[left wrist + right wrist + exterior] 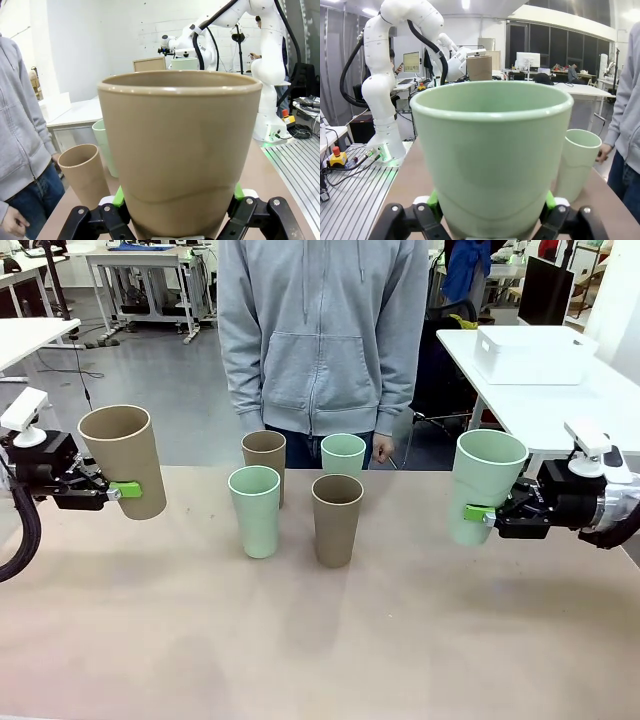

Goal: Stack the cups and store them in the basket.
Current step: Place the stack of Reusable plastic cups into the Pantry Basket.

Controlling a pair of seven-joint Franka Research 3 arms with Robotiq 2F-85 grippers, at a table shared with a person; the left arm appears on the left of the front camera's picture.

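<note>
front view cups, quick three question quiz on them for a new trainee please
1. Multiple choice: what is the left gripper shut on? A, a tall tan brown matte tumbler; B, a pale mint green tumbler; C, nothing.
2. True or false: the white rectangular plastic basket stands on the beige table among the cups.
3. Count: how many tumblers stand free on the beige table, held by no gripper?

Key:
1. A; the right gripper holds a mint green tumbler.
2. False: it sits on the white side table at far right.
3. Four: two mint green, two tan brown.
</note>
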